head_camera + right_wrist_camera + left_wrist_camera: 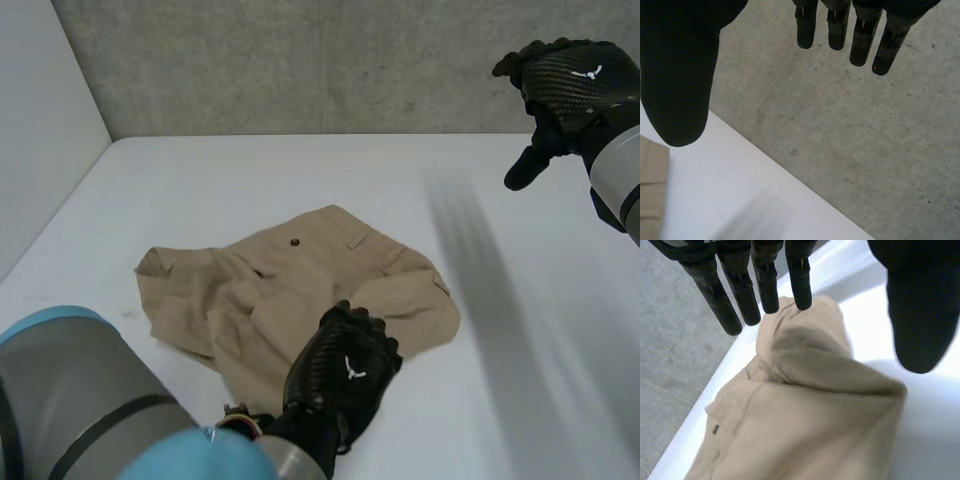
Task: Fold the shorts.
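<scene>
Tan shorts [300, 270] lie crumpled in the middle of the white table [250, 170], a dark button [295, 242] facing up. My left hand [345, 370] hovers over the near edge of the shorts. In the left wrist view its fingers [765, 285] are straight and its thumb [920, 315] stands apart; a raised hump of the shorts [815, 390] lies under the palm, with no grip on it. My right hand [575, 85] is raised high at the far right, away from the cloth. Its fingers [840, 25] and thumb [677, 75] are spread and hold nothing.
A grey concrete wall [300, 60] runs along the table's far edge, and a white panel [40, 120] closes the left side. Bare table surrounds the shorts, widest to the right. A corner of the shorts [650, 190] sits below the right thumb.
</scene>
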`<action>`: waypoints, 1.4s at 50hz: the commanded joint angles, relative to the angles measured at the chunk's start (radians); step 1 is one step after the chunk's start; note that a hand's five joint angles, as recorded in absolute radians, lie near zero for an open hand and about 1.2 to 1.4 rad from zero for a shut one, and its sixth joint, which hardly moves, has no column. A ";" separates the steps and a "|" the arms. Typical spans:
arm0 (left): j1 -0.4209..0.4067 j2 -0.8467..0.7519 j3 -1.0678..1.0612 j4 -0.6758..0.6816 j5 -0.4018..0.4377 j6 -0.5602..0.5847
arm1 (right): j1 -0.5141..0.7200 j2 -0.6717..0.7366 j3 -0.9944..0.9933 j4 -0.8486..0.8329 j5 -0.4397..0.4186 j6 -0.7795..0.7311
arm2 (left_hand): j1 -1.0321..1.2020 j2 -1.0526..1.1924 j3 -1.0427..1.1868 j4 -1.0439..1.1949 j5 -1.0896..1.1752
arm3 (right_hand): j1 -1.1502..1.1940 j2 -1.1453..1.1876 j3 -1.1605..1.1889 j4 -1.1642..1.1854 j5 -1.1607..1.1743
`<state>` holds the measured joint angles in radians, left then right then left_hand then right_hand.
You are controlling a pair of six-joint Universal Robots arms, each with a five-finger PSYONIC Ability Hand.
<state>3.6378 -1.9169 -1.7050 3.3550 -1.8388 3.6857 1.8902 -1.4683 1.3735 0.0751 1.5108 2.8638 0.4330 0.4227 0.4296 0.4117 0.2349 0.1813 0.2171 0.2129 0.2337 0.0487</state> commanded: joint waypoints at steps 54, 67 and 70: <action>0.429 -0.341 0.504 -0.191 0.187 -0.061 | 0.108 0.408 0.032 -0.162 -0.110 -0.215 | 0.963 0.974 0.967 0.985 0.987 | 1.215 1.179 1.183 1.163 1.173; 0.587 -0.053 0.614 0.352 0.076 0.039 | 0.144 0.375 -0.410 -0.523 0.141 -0.250 | 0.963 0.974 0.967 0.985 0.987 | 1.215 1.179 1.183 1.163 1.173; 0.593 -0.009 0.590 0.455 0.070 0.057 | 0.144 0.344 -0.456 -0.604 0.173 -0.255 | 0.963 0.974 0.967 0.985 0.987 | 1.215 1.179 1.183 1.163 1.173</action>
<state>4.1869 -2.0486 -1.0860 3.5258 -1.7579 3.6887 2.0319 -1.0701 1.1323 -0.2909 1.5081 2.6236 1.1491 1.1953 1.1882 1.1942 0.9516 0.9640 1.1749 1.1505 1.1872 0.9595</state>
